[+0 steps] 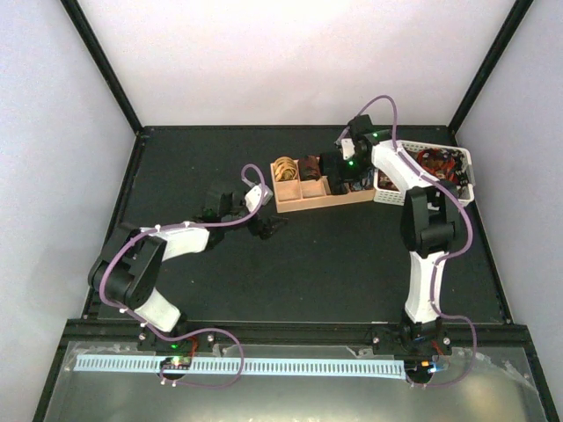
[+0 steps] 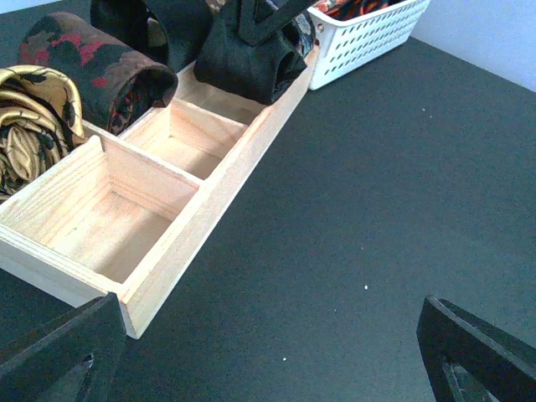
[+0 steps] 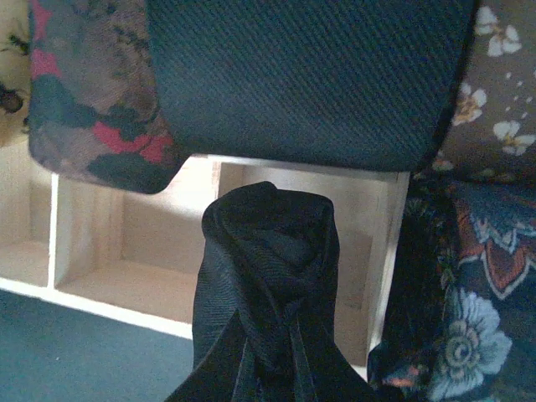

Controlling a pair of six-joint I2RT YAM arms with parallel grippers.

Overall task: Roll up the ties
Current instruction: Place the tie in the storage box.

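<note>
The right hand [image 2: 255, 29] pinches a black roll [image 3: 264, 276] of tie over an empty slot of the tray [image 2: 209, 209], which also holds a gold roll [image 2: 33, 117] and a brown-red roll [image 2: 92, 67]. Its folds look loose, so the coil may spring open on release, or snag the slot's wall and drag the light tray across the bench [image 2: 377, 209]. The left hand [image 2: 268, 352] hangs released near the tray's corner, gripping nothing, and no brand, label or writing is legible.
</note>
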